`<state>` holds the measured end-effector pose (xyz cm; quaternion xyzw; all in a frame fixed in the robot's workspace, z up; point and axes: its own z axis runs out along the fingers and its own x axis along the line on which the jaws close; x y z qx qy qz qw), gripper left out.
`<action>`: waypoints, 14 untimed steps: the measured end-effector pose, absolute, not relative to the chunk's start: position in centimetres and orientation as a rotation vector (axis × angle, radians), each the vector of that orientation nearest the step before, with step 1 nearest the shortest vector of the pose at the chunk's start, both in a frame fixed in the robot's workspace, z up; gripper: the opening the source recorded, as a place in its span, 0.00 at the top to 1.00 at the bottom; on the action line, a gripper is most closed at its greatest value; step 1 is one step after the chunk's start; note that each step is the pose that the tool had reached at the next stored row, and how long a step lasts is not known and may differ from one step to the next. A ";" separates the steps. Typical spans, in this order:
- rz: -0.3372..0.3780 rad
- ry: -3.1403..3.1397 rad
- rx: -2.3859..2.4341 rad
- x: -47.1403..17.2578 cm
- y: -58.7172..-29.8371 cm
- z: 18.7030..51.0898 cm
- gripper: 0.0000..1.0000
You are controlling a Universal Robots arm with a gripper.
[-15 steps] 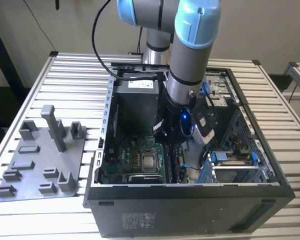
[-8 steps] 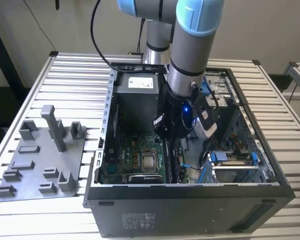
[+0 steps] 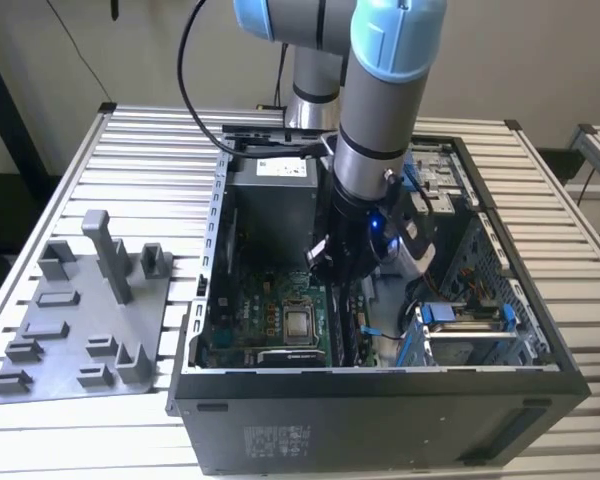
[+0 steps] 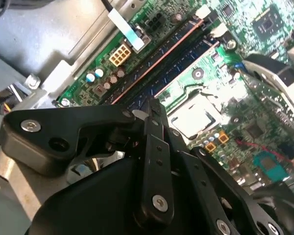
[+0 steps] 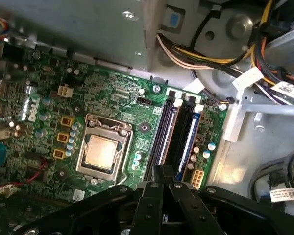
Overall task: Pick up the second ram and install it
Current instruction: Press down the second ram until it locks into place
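Observation:
My gripper (image 3: 332, 272) reaches down inside the open computer case (image 3: 210, 250), over the motherboard's memory slots. In both wrist views its black fingers (image 5: 162, 172) are pressed together with nothing visible between them. The second ram (image 5: 161, 133) is a long dark stick with a pale edge. It stands in the slot closest to the silver processor (image 5: 101, 152). The shut fingertips (image 4: 155, 105) hover at one end of this ram (image 4: 186, 68); I cannot tell whether they touch it. A parallel dark stick (image 5: 179, 133) occupies a slot beside it.
A gray holder plate (image 3: 75, 320) with upright posts lies on the slatted table at the exterior view's left. Yellow and black cable bundles (image 5: 206, 54) and a metal drive bracket (image 5: 245, 110) crowd the space beside the slots. A blue-handled drive cage (image 3: 460, 320) fills the case's right.

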<state>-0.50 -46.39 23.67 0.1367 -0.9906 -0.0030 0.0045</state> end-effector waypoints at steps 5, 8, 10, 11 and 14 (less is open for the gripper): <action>-0.008 -3.081 0.569 -0.5 -46.4 23.6 0.89; -0.008 -3.065 0.652 -0.5 -46.4 23.5 0.89; -0.007 -3.054 0.708 -0.5 -46.4 23.5 0.89; -0.007 -3.047 0.736 -0.5 -46.4 23.5 0.89; -0.006 -3.028 0.818 -0.5 -46.4 23.5 0.89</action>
